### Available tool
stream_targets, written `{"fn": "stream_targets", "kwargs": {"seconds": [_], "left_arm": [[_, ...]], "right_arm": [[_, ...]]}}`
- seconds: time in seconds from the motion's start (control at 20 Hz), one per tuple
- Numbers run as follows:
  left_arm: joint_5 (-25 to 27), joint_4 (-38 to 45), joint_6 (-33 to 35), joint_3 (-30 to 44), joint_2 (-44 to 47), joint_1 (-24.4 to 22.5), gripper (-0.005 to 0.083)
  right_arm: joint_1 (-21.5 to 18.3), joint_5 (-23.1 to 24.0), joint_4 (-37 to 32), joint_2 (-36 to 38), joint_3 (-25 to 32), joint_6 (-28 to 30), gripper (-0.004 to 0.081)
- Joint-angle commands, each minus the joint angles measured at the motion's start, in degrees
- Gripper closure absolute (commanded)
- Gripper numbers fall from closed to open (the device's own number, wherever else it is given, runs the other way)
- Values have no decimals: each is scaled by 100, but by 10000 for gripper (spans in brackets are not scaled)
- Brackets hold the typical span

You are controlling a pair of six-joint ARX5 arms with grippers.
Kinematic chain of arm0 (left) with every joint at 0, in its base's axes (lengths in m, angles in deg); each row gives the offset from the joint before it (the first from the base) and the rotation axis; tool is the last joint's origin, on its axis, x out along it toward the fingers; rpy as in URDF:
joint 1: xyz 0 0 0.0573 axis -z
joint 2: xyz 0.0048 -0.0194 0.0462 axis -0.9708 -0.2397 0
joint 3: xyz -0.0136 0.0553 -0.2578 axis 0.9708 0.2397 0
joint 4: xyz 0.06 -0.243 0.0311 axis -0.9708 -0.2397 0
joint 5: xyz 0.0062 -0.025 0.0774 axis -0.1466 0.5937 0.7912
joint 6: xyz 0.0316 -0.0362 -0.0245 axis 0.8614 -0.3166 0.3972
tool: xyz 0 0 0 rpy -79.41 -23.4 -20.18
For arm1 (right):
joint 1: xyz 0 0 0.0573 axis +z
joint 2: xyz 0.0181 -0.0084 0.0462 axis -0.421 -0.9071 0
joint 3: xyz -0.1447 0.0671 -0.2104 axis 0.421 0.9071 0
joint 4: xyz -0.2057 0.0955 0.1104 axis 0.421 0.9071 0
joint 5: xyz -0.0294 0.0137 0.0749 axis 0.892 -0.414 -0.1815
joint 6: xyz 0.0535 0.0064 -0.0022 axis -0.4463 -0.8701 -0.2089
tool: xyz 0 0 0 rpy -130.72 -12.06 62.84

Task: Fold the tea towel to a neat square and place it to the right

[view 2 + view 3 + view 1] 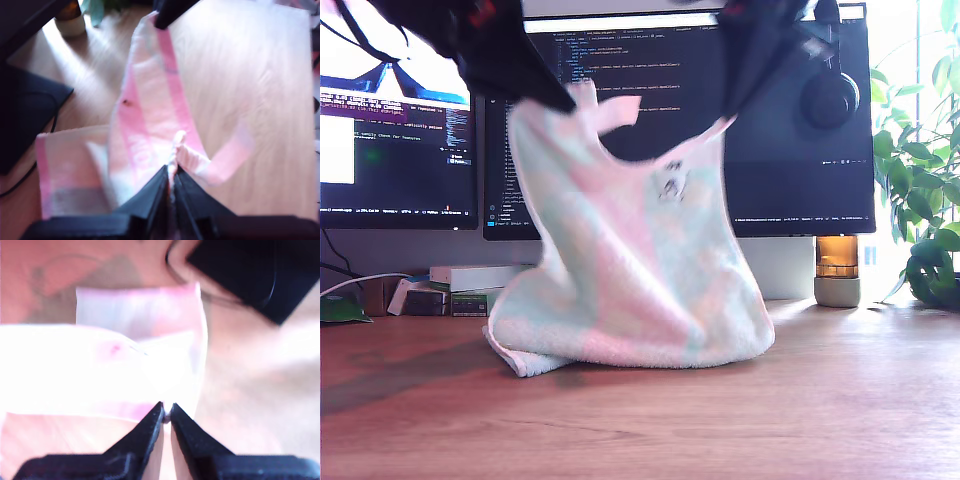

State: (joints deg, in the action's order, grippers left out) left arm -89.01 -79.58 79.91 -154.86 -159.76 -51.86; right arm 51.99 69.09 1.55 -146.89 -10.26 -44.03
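Aloft, tea towel point(620, 270) pinched by my first gripper point(172, 172) and second gripper point(166, 412), label point(670, 186) lettering unreadable

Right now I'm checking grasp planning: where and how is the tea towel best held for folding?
By its two upper corners, from above, as now: my first gripper and my second gripper each pinch the tea towel at a top corner. It hangs between them with its lower edge bunched on the wooden desk, so corner grips keep the sheet spread for laying flat.
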Motion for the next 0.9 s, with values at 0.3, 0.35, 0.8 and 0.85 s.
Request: {"fn": "stream_targets", "kwargs": {"seconds": [0.3, 0.35, 0.8, 0.85], "left_arm": [[13, 468, -745, 1602, 745, 1106, 795], [68, 520, -929, 1722, 846, 1261, 795], [442, 39, -2050, 2009, 1370, 2968, 795], [531, -79, -2068, 2017, 1370, 3152, 795]], "right_arm": [[26, -37, -90, 1836, 1954, -197, 783], [26, -37, -94, 2055, 2223, -258, 783], [26, -42, 85, 3233, 3552, -470, 783], [26, -42, 166, 3296, 3615, -483, 783]]}}
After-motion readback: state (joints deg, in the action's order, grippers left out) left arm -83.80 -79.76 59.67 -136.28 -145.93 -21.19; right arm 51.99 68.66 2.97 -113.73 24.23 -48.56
